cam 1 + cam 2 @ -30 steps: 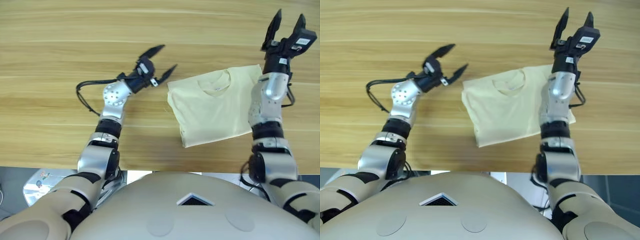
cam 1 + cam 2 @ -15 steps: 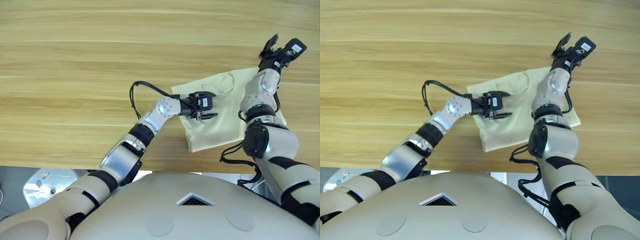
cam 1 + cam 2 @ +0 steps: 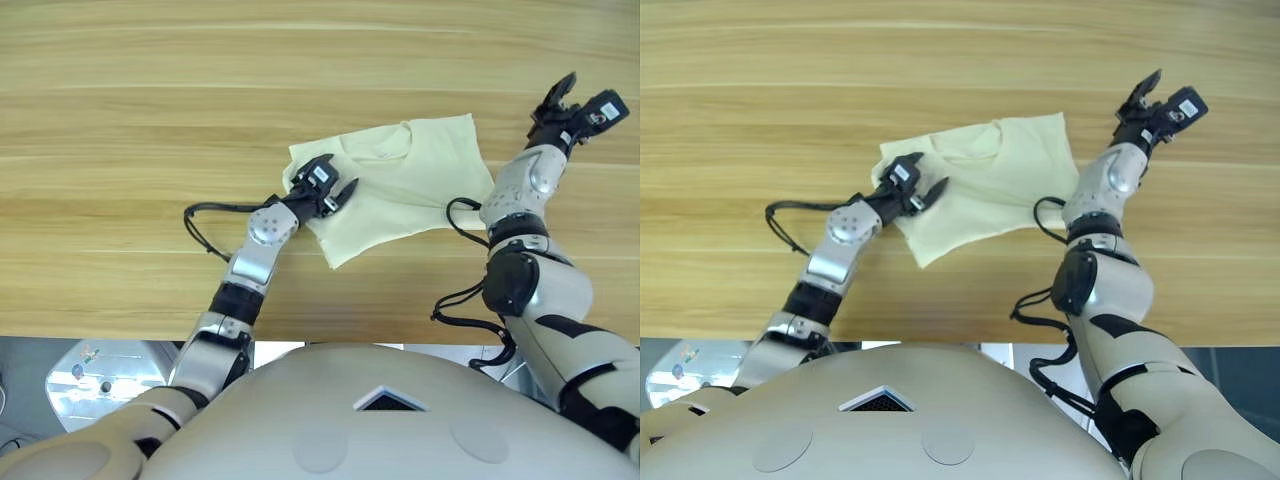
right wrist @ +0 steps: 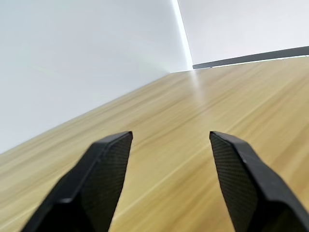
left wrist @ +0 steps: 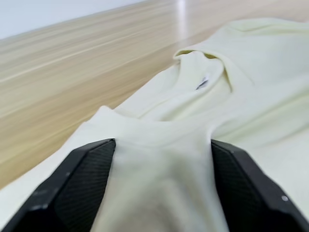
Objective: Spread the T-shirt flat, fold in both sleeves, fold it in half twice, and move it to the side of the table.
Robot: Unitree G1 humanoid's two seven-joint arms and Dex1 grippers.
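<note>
Two arms up, only one on the cloth. Left gripper [image 3: 328,186] sits on the T-shirt's [image 3: 400,190] left edge, close to its far-left corner. Its fingers are spread wide, straddling a raised ridge of fabric; I read that as pressing, not pinching. The T-shirt lies on the table [image 3: 150,120], creased and pulled out of shape, with the collar at its far edge. Long axis runs roughly left-right, right end skewed slightly away. Right gripper [image 3: 572,100] is beyond the T-shirt's far-right corner, apart from it, fingers spread, carrying nothing. Judgement: folds look unfinished, the shift to the side remains. Left arm is nearer, and the shirt extends to its right.
</note>
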